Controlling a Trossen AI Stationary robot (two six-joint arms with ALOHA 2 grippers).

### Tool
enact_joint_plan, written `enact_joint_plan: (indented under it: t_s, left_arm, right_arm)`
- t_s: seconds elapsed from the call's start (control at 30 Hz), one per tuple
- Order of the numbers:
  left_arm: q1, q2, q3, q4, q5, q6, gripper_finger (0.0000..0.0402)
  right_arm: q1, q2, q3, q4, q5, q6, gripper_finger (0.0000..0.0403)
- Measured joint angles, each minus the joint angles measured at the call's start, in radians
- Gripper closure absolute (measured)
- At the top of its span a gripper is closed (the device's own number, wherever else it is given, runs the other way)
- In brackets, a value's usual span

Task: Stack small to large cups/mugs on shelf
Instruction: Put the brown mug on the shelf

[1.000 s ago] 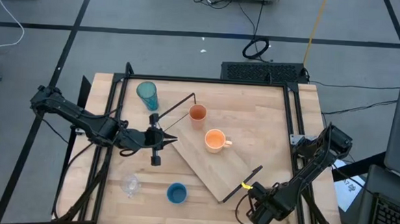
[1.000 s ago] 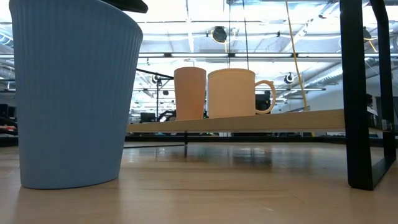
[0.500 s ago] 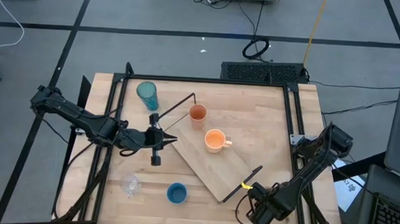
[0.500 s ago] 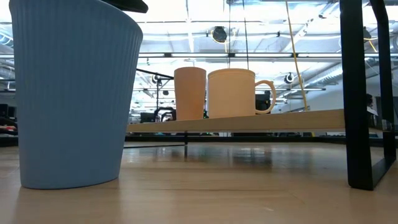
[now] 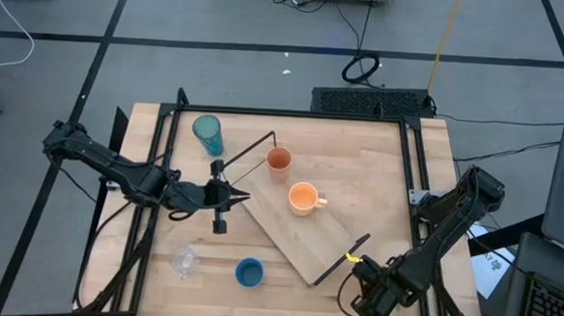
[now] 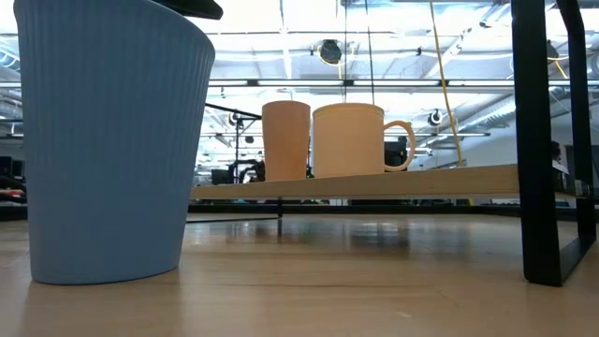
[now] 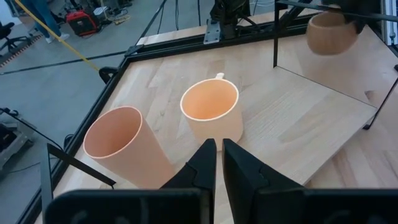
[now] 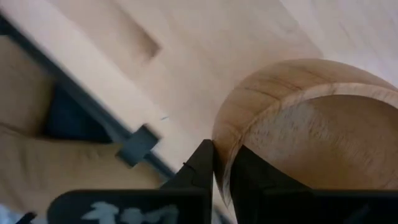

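tabletop (image 5: 378,173): shelf (image 5: 302,238) lies diagonally mid-table; teal tumbler (image 5: 207,133) near far-left corner; clear glass (image 5: 184,261) and blue cup (image 5: 249,271) along near edge.
shelf: orange cup (image 5: 279,160), orange mug (image 5: 303,198).

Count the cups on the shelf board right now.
2 on the shelf: small orange cup near its far end, orange handled mug mid-board. None look hidden.

light-wood shelf (image 5: 302,232) lies diagonal on the table, black wire brackets at both ends; small orange cup (image 5: 279,160) and orange handled mug (image 5: 303,198) upright on it, side by side. teal tumbler (image 5: 207,133) stands near the table's far-left corner. short blue cup (image 5: 249,271) and tiny clear glass (image 5: 184,261) at the near edge; tan mug (image 8: 311,124) tilted, rim pinched between dark fingers.
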Motion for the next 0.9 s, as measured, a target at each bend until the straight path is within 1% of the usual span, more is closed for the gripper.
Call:
enact_joint_plan:
  t_s: [0.43, 0.7, 0.9]
  left_arm:
    - [0.000, 0.000, 0.000, 0.000, 0.000, 0.003, 0.0371]
    - [0.000, 0.000, 0.000, 0.003, 0.000, 0.003, 0.0371]
    - [0.000, 0.000, 0.000, 0.004, 0.002, 0.002, 0.0371]
  right_arm:
    - [-0.001, 0.000, 0.337, -0.379, 0.005, -0.085, 0.0386]
    - [-0.013, 0.000, 0.525, -0.598, 0.038, -0.190, 0.0386]
    - [-0.066, -0.018, 0.595, -0.605, 0.105, -0.365, 0.0386]
